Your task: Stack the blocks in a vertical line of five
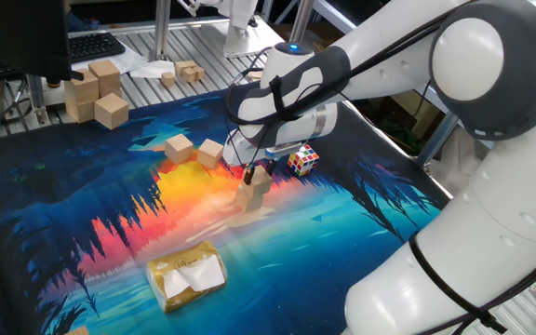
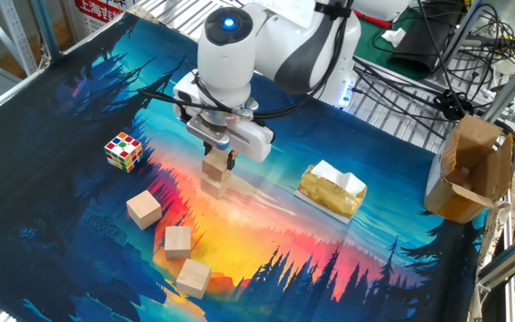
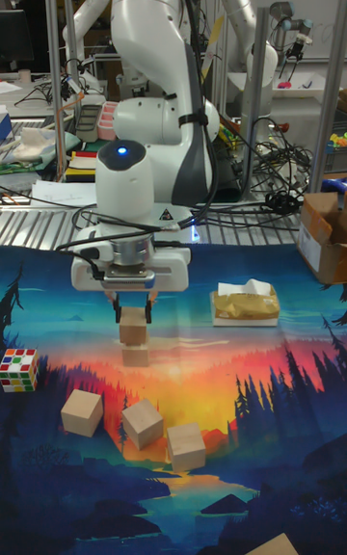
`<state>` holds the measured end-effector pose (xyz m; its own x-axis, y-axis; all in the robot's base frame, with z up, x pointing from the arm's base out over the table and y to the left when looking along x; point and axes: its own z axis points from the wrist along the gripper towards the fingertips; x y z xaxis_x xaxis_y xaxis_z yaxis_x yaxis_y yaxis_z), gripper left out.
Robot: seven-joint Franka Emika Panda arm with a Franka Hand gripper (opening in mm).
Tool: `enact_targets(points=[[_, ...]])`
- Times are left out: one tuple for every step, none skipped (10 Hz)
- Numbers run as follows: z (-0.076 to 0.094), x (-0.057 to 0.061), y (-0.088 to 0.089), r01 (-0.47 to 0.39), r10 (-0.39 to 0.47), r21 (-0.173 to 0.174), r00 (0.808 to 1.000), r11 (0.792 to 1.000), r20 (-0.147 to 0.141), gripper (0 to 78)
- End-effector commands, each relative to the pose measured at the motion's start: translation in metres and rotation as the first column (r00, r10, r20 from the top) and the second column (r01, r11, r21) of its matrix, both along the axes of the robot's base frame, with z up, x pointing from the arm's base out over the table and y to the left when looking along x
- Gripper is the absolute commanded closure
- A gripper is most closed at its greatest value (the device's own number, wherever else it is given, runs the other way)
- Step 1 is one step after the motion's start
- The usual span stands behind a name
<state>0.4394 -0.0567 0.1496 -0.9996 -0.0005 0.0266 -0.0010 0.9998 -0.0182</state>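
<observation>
The gripper (image 3: 132, 309) hangs over the middle of the mat (image 2: 79, 98), fingers pointing down, w/ the top of a two-block stack between them. In the tall fixed view the fingers (image 3: 147, 307) sit at the two sides of the upper block (image 3: 132, 328); if they press it or are already a bit loose, I cannot tell from these pics.

The upper block rests on the lower block (image 3: 136, 356), slightly turned and not fully flush w/ it in the other fixed view. So the stack is 2 of 5, approx.

Three more loose blocks lie on the mat nearby: one (image 2: 144, 209), one (image 2: 178, 241) and one (image 2: 193, 277), well apart from the stack. The puzzle cube (image 2: 123, 151) and a tissue pack (image 2: 331, 190) are also on the mat, not part of the job. Larger pale blocks (image 1: 94, 91) stay off the mat at the back.

Handling, as my judgement: the cubes are plain wood, so light, stiff, not fragile, and the faces look smooth, so maybe they slide a little. Best hold is on two opposite flat side faces, near mid-height, jaws square to the faces, not on corners. A tall stack of so light pieces will tip easy, so each one needs to go down centred and be let go gently.
</observation>
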Motion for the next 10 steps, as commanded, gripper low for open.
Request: enact_targets(points=[[-0.0034,0.0015,-0.0049,0.016,-0.016,0.026,1.000,1.000,-0.001,76.3],[-0.0035,0.0015,-0.0049,0.020,-0.020,0.033,1.000,0.999,-0.001,76.3],[-0.0039,0.0008,-0.0049,0.025,-0.025,0.040,1.000,0.999,-0.002,76.3],[-0.0048,0.0001,-0.0049,0.022,-0.022,0.041,1.000,0.999,-0.002,76.3],[-0.0059,-0.0005,-0.0048,0.021,-0.021,0.041,1.000,0.999,0.000,76.3],[-0.0067,-0.0010,-0.0048,0.020,-0.020,0.041,1.000,0.999,0.001,76.3],[-0.0068,-0.0011,-0.0047,0.020,-0.020,0.041,1.000,0.999,0.001,76.3],[-0.0084,-0.0010,-0.0045,0.024,-0.024,0.044,1.000,0.999,0.002,76.3],[-0.0091,-0.0009,-0.0044,0.026,-0.026,0.046,1.000,0.999,0.003,76.3],[-0.0091,-0.0009,-0.0044,0.028,-0.028,0.046,1.000,0.999,0.004,76.3]])
